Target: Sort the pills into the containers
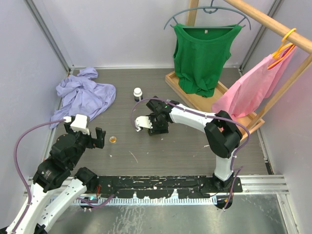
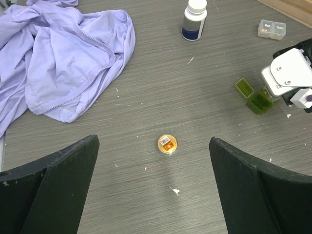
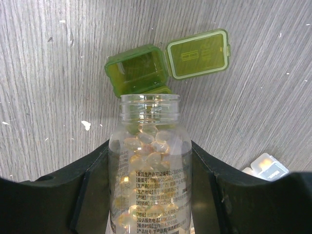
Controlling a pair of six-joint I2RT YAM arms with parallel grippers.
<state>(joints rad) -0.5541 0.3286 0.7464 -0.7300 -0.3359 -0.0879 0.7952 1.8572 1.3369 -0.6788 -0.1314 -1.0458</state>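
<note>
Nearest the bases, the left tool is released, its black fingers spread wide above the counter. Its wrist view frames a small round orange lid lying between them, untouched. Farther out, the right tool is clenched on a clear uncapped bottle of yellow pills. Only its own wrist view shows these, and the bottle mouth overlapping the near edge of the olive green case, one lid flipped open. The top view hides that case behind the tool. The clear case lies beyond, near a white capped bottle; a lavender shirt is crumpled far left
</note>
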